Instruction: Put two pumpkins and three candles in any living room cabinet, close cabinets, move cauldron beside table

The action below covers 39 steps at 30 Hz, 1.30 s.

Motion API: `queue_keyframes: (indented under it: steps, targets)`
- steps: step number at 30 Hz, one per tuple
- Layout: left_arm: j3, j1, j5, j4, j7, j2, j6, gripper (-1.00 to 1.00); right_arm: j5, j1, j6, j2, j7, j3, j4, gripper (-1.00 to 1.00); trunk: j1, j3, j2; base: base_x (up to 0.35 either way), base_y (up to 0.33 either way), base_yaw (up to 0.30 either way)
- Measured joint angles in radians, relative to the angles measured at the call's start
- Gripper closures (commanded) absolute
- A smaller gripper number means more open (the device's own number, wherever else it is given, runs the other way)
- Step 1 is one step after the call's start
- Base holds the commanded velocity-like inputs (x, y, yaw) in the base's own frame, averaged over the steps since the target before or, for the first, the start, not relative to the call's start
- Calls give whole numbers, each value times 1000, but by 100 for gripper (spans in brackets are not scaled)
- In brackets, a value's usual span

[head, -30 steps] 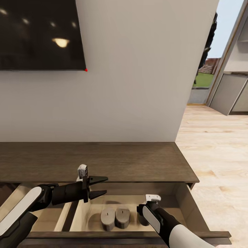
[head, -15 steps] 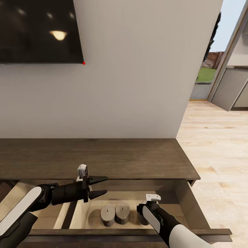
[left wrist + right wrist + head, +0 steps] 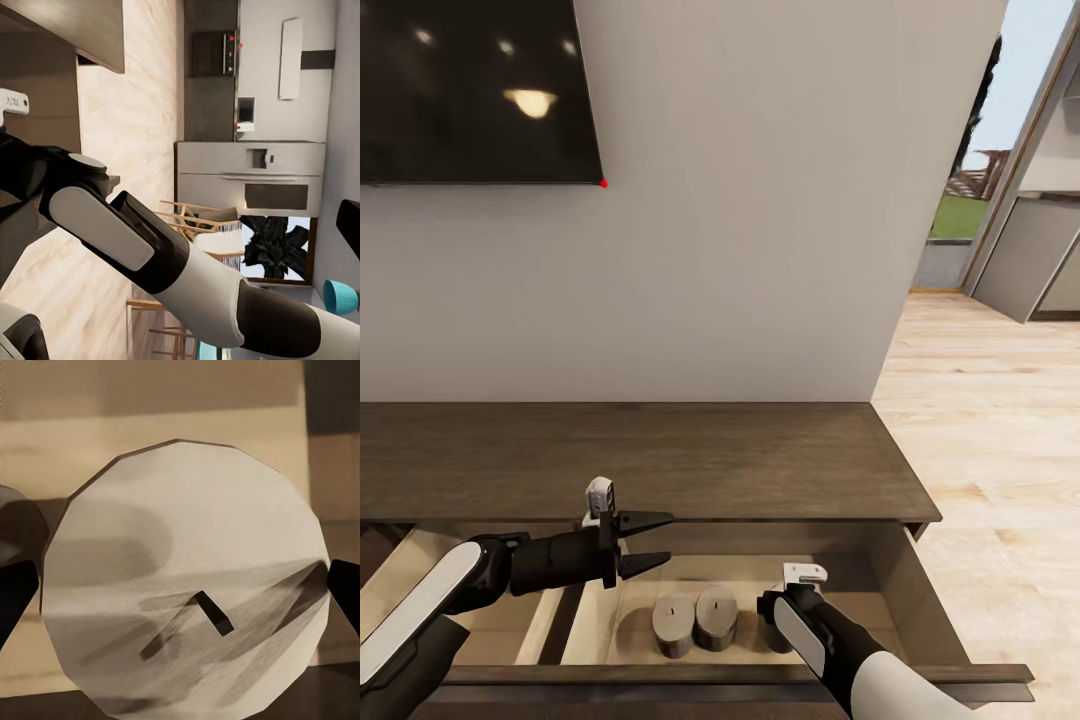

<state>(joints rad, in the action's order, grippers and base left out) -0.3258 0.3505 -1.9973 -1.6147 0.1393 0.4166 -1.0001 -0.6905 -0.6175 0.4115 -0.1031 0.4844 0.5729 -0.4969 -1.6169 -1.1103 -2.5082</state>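
Nothing has shifted since half a second ago. Head view: the cabinet (image 3: 660, 460) drawer stands open with two candles (image 3: 695, 620) upright inside; the left gripper (image 3: 650, 541) hovers spread open above it. Right wrist view: the right gripper (image 3: 180, 592) straddles a third candle (image 3: 172, 570), perhaps gripping it; I cannot tell.

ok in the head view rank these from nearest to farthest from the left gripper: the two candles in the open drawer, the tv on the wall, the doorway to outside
1. The two candles, just below and right of the left gripper, standing side by side in the open drawer.
2. The tv, up on the wall at upper left.
3. The doorway to outside, far off at upper right.
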Motion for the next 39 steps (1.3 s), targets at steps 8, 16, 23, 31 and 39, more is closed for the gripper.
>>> queue_keyframes:
  steps: [8,16,23,31,39]
  targets:
    - [1,0,0,0,0,1,0,-100,-1,0,0,0,-3,0,0,-100,0,0,0,0,0,0]
    - [1,0,0,0,0,2,0,-100,1,0,-4,1,-3,1,-6,-100,0,0,0,0,0,0]
    - [1,0,0,1,1,2,0,-100,2,0,-9,1,-3,2,-8,-100,0,0,0,0,0,0]
    - [1,0,-1,3,1,2,1,-100,2,-1,-9,1,-3,2,-8,-100,2,19,1,0,0,0]
    - [1,0,-1,12,1,1,3,-100,2,-1,-8,1,-3,2,-9,-100,6,50,3,0,0,0]
